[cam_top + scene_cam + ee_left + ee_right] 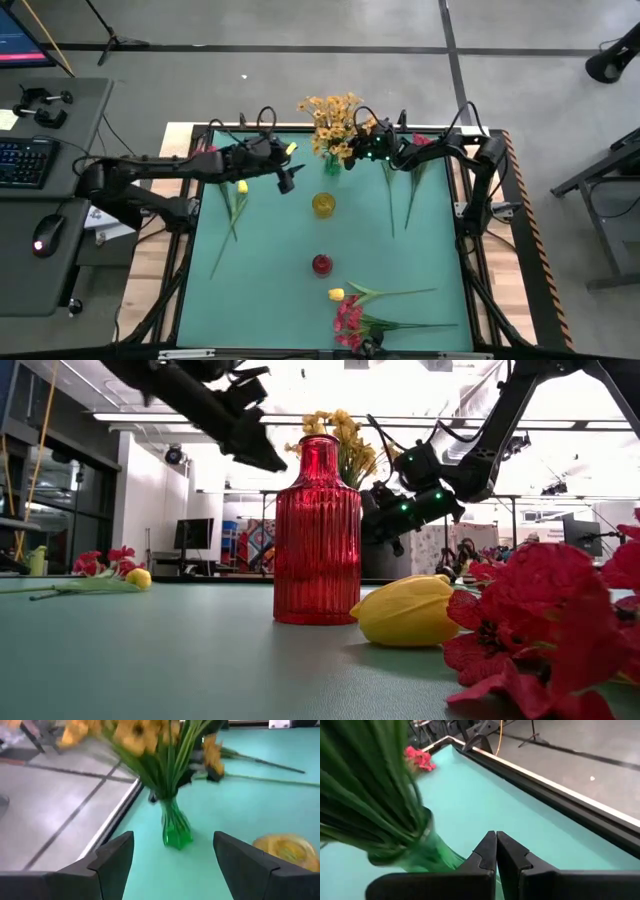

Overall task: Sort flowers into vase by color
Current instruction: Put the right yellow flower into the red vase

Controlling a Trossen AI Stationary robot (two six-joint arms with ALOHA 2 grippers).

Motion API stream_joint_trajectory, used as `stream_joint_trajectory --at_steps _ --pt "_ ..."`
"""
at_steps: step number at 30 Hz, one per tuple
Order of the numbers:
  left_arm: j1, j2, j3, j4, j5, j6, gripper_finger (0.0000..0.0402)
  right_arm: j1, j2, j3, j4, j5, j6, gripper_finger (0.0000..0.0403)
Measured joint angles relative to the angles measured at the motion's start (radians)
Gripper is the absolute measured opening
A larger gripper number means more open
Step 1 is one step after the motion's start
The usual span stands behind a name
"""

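A green glass vase (331,161) near the far edge holds a bunch of orange-yellow sprays (335,118). A yellow vase (323,205) and a red vase (321,264) stand in a row toward the near edge. My left gripper (172,865) is open, hovering left of the yellow vase and facing the green vase (176,827). My right gripper (496,847) is shut, right beside the green vase (427,855), under its stalks. Loose flowers lie flat on the table: a yellow bud (241,187) on the left, long stalks (410,195) on the right, and a yellow bud (336,294) and pink-red cluster (348,320) near the front. My right gripper's shut fingers (485,855) stand close against the green vase's shoulder (440,852), coming level from the table's right. I cannot tell whether they touch the glass. Nothing shows between them.
Pink-red blossoms lie at the far left corner (207,150) and the far right (420,140). The table's raised far rim (555,795) runs just behind the green vase. Bare green mat (270,250) lies between the vases and the left flowers. A desk with a keyboard (25,160) stands left of the table.
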Motion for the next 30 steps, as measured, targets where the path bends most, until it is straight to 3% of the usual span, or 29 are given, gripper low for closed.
stream_joint_trajectory --at_steps 9,17,23,30 --pt "-0.001 -0.16 -0.185 0.125 0.011 -0.128 0.0261 -0.051 -0.14 0.0 -0.319 -0.008 -0.101 0.0" --pt "0.002 -0.175 -0.269 0.28 0.005 -0.14 0.0261 -0.023 -0.395 0.0 -0.836 0.212 -0.203 0.0" --pt "0.003 -0.168 -0.269 0.287 0.005 -0.09 0.0261 0.105 -0.496 0.0 -1.173 0.262 -0.054 0.0" --pt "0.003 -0.168 -0.268 0.364 0.007 -0.1 0.0261 0.265 -0.499 0.0 -1.386 0.266 0.088 0.0"
